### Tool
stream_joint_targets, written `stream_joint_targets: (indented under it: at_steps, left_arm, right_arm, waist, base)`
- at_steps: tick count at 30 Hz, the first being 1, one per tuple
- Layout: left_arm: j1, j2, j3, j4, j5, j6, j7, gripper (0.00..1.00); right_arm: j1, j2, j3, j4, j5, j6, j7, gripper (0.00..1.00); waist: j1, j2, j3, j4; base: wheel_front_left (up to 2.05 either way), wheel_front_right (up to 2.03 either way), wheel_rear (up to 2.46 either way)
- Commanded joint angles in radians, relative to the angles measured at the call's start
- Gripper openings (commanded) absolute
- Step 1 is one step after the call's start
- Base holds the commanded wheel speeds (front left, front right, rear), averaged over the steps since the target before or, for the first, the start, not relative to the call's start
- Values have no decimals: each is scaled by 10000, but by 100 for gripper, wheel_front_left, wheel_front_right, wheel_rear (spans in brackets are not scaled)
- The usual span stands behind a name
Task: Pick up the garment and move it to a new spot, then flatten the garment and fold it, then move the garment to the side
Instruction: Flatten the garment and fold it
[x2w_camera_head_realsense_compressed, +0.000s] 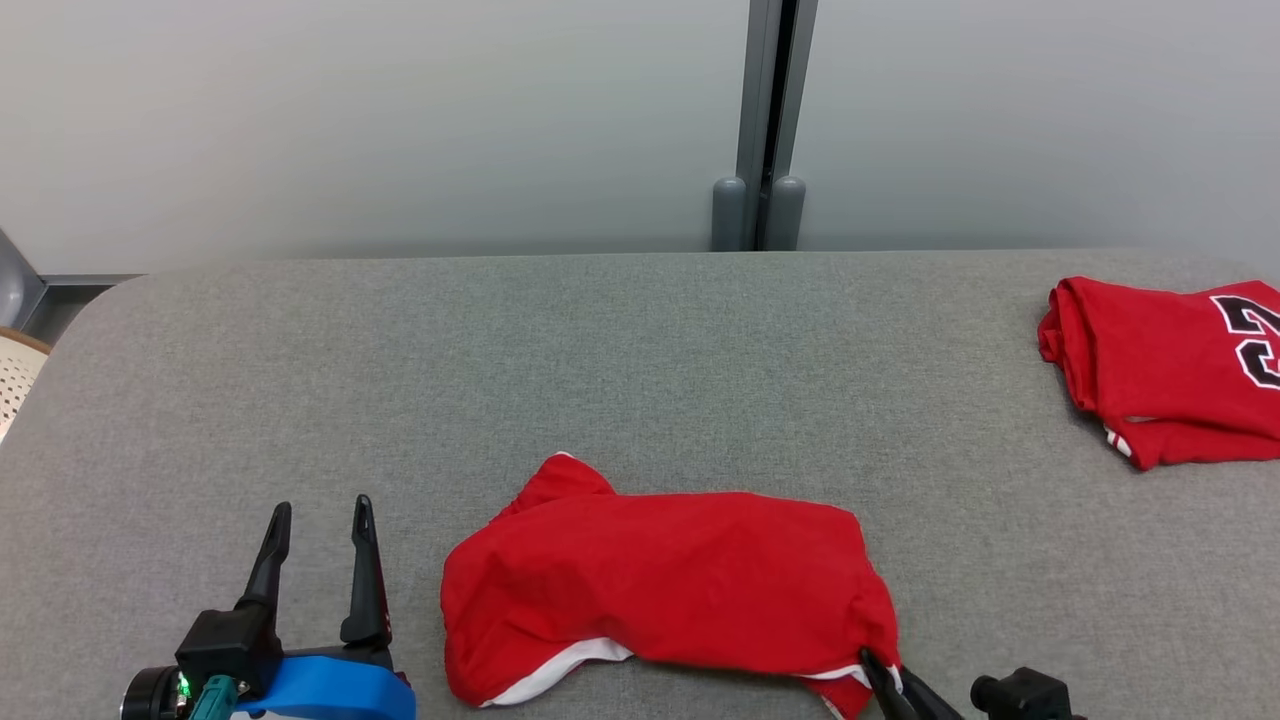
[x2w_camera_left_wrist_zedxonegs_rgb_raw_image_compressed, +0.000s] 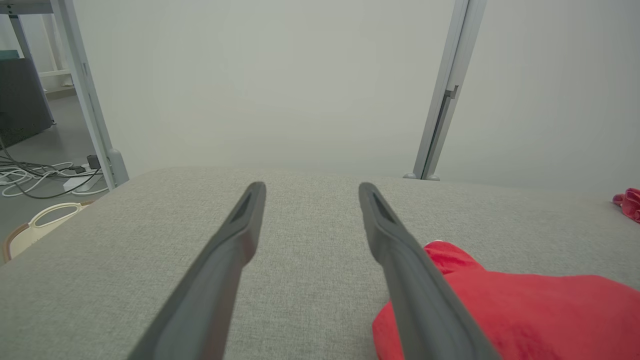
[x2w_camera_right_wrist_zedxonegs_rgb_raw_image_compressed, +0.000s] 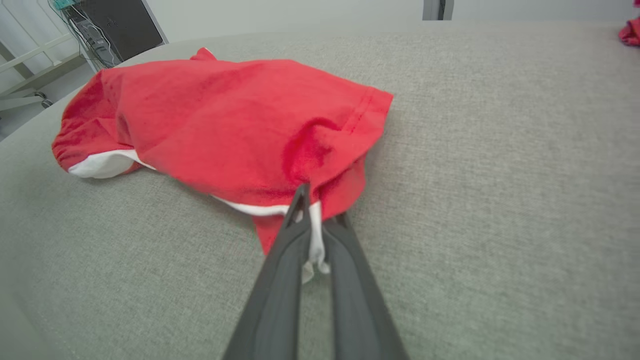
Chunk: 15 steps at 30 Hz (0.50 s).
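Head view: a broad surface (x2w_camera_head_realsense_compressed: 600, 350) covered in grey woven cloth with a fine, flecked weave and rounded far corners. The red garment (x2w_camera_head_realsense_compressed: 660, 590) lies crumpled near its front edge, slightly right of centre. It is soft, matte knit fabric bunched into a long, lumpy mound, with a small peak rising at its far left. A white band of trim curves along its near hem.

The right pincer (x2w_camera_head_realsense_compressed: 885, 668) comes in at the garment's near right corner. In the right wrist view its two long, dark, tapered fingers are pressed together on a gather of red cloth and white trim, and a scrap of white hangs down between them. A stitched hem runs along the garment's right edge, and puckers in the fabric lead toward the pinch.

The left pincer (x2w_camera_head_realsense_compressed: 322, 506) hovers over bare surface to the left of the garment, apart from it. Its slim, matte black fingers are spread wide with nothing between them, above a blue wrist housing.

At the far right of the surface, well apart, lies a folded red jersey (x2w_camera_head_realsense_compressed: 1170, 370) with part of a black number outlined in white. Behind the surface stand smooth pale wall panels joined by a grey metal post (x2w_camera_head_realsense_compressed: 765, 120). A cream perforated basket (x2w_camera_head_realsense_compressed: 15, 370) sits beyond the left edge.
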Motion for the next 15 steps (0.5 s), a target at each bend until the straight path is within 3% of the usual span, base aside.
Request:
stream_joint_targets:
  at_steps: [1, 15]
  left_arm:
    - [5, -7, -50, -12, -32, 58, -28, 100]
    - [137, -7, -24, -14, 24, 27, -28, 100]
  right_arm:
    - [121, 46, -181, -104, 97, 1, -7, 100]
    - [-8, 411, -2023, -1482, -515, 1, -6, 100]
  waist:
    - [1, 0, 6, -20]
    - [1, 0, -76, -19]
  base:
    - [0, 0, 0]
    - [0, 0, 0]
